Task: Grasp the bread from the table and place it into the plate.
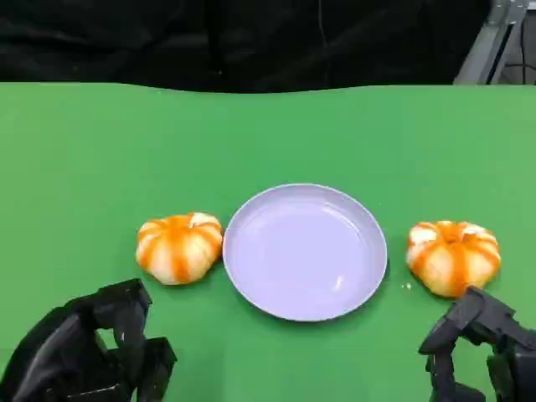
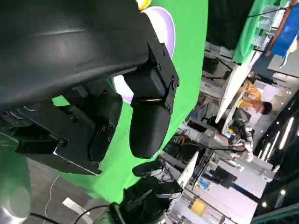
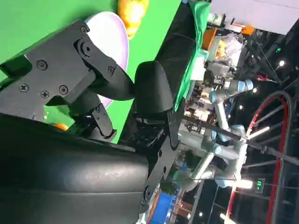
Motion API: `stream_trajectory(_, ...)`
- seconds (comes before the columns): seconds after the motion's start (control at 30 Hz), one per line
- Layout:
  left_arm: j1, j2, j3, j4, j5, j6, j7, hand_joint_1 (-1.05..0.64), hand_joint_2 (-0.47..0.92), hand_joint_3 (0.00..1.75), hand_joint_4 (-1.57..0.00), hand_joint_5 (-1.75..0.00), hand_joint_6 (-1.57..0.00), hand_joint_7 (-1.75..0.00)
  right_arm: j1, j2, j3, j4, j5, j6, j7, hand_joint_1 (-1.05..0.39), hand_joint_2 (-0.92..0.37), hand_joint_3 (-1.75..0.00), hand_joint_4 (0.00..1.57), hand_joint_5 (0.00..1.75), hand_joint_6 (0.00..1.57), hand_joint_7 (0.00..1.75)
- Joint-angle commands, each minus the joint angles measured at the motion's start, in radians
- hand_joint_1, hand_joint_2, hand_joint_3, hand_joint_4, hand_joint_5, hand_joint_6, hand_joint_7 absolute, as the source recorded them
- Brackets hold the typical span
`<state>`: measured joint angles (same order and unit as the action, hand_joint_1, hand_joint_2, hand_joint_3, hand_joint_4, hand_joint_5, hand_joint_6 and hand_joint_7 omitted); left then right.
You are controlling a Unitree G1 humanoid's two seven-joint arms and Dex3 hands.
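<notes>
Plainly, two pumpkin-shaped orange-and-cream breads lie on the green table (image 1: pixel 75 151): the left bread (image 1: pixel 179 246) just beside the plate's rim, perhaps touching it, and the right bread (image 1: pixel 453 256) a little apart from the rim on the other side. The lilac plate (image 1: pixel 251 276) between them holds nothing, so no grasp has begun. The right hand (image 1: pixel 481 352) hovers just short of the right bread, its fingers spread and holding nothing; the left hand (image 1: pixel 96 347) hovers near the table's front, below the left bread, fingers apart and empty as far as the head view shows. The task names one bread, so a first risk is ambiguity: both hands might reach together and meet over the plate. The loaves look rounded and soft, so a shallow closure would likely let one squirt away, while a hard squeeze could dent it. A reach for the left bread could also nudge the plate, since there is hardly any gap. A release too near the shallow rim might let the bread roll back out.
</notes>
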<state>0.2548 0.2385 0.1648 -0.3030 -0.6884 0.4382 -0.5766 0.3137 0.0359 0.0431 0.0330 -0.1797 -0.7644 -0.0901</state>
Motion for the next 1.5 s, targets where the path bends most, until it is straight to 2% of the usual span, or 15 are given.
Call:
stream_trajectory(0.03, -0.013, 0.013, 0.006, 0.006, 0.012, -0.013, 0.001, 0.14, 0.61, 1.57, -1.06, -1.75, -0.92, -1.75, -0.004, -0.008, -0.011, 0.004, 0.003, 0.002, -0.01, -0.1, -0.48, -1.3, 0.86, 1.75, 0.75, 1.54)
stream_trajectory(0.7, -0.001, -0.002, 0.006, -0.006, 0.043, -0.048, 0.016, 0.16, 0.58, 1.59, -1.04, -1.75, -0.9, -1.75, -0.012, -0.012, -0.009, 0.024, 0.015, -0.024, -0.003, -0.09, -0.48, -1.3, 0.86, 1.75, 0.75, 1.53)
stream_trajectory(0.83, 0.015, -0.036, 0.005, -0.019, 0.098, -0.124, 0.053, 0.11, 0.47, 1.48, -0.71, -1.75, -0.6, -1.64, -0.012, -0.011, -0.011, 0.022, 0.006, -0.024, -0.008, -0.09, -0.48, -1.29, 0.85, 1.75, 0.75, 1.52)
stream_trajectory(1.0, 0.018, -0.042, 0.001, -0.017, 0.108, -0.141, 0.057, 0.1, 0.46, 1.45, -0.66, -1.75, -0.56, -1.61, -0.013, -0.011, -0.011, 0.023, 0.005, -0.026, -0.008, -0.09, -0.48, -1.28, 0.85, 1.75, 0.75, 1.52)
stream_trajectory(1.03, 0.021, -0.034, -0.022, -0.009, 0.249, -0.287, 0.081, 0.1, 0.46, 1.45, -0.66, -1.75, -0.56, -1.61, -0.008, -0.009, -0.009, 0.012, 0.004, -0.01, -0.007, -0.09, -0.48, -1.28, 0.85, 1.75, 0.75, 1.52)
stream_trajectory(1.07, 0.024, -0.028, -0.039, -0.001, 0.357, -0.401, 0.099, -0.21, 0.61, 0.9, -0.35, -1.32, -0.4, -1.14, -0.004, -0.007, -0.008, 0.003, 0.002, 0.002, -0.007, -0.1, -0.49, -1.28, 0.85, 1.75, 0.75, 1.51)
stream_trajectory(1.1, 0.026, -0.027, -0.051, 0.008, 0.432, -0.484, 0.111, -0.31, 0.74, 0.56, -0.28, -1.11, -0.42, -0.84, -0.001, -0.006, -0.007, -0.003, 0.001, 0.011, -0.006, -0.11, -0.49, -1.27, 0.84, 1.75, 0.75, 1.51)
stream_trajectory(1.13, 0.027, -0.028, -0.058, 0.017, 0.475, -0.534, 0.118, -0.36, 0.83, 0.35, -0.25, -0.99, -0.45, -0.64, 0.001, -0.006, -0.006, -0.007, 0.001, 0.016, -0.006, -0.11, -0.49, -1.27, 0.84, 1.75, 0.75, 1.51)
stream_trajectory(1.17, 0.027, -0.032, -0.06, 0.026, 0.484, -0.552, 0.12, -0.4, 0.88, 0.21, -0.23, -0.92, -0.48, -0.51, 0.001, -0.006, -0.006, -0.008, 0.001, 0.018, -0.006, -0.11, -0.49, -1.27, 0.84, 1.75, 0.75, 1.51)
stream_trajectory(1.27, 0.027, -0.038, -0.066, 0.05, 0.503, -0.6, 0.126, -0.42, 0.92, 0.12, -0.22, -0.87, -0.5, -0.42, 0.002, -0.006, -0.005, -0.013, 0.001, 0.024, -0.007, -0.11, -0.49, -1.26, 0.84, 1.75, 0.75, 1.51)
stream_trajectory(1.3, -0.019, -0.001, -0.076, 0.063, 0.663, -0.661, 0.19, -0.42, 0.92, 0.12, -0.22, -0.87, -0.5, -0.42, 0.002, -0.009, -0.005, -0.01, 0.002, 0.022, -0.005, -0.11, -0.49, -1.26, 0.84, 1.75, 0.75, 1.51)
stream_trajectory(1.33, -0.054, 0.026, -0.083, 0.073, 0.785, -0.706, 0.239, -0.54, 0.92, 0.09, -0.23, -0.75, -0.52, -0.33, 0.001, -0.011, -0.005, -0.009, 0.002, 0.021, -0.004, -0.11, -0.5, -1.26, 0.84, 1.75, 0.75, 1.5)
stream_trajectory(1.37, -0.077, 0.044, -0.088, 0.08, 0.867, -0.737, 0.273, -0.65, 0.92, 0.07, -0.28, -0.56, -0.58, -0.18, 0.001, -0.012, -0.006, -0.007, 0.002, 0.02, -0.004, -0.1, -0.5, -1.25, 0.83, 1.75, 0.75, 1.5)
stream_trajectory(1.43, -0.135, 0.082, -0.109, 0.107, 1.029, -0.769, 0.344, -0.67, 0.92, 0.07, -0.3, -0.51, -0.59, -0.15, -0.002, -0.015, -0.004, -0.004, 0.009, 0.016, 0.0, -0.1, -0.5, -1.25, 0.83, 1.75, 0.75, 1.5)
stream_trajectory(1.5, -0.194, 0.12, -0.132, 0.137, 1.18, -0.788, 0.411, -0.8, 0.92, 0.04, -0.34, -0.38, -0.61, -0.07, -0.005, -0.017, -0.003, -0.001, 0.018, 0.011, 0.006, -0.1, -0.51, -1.25, 0.84, 1.75, 0.75, 1.5)
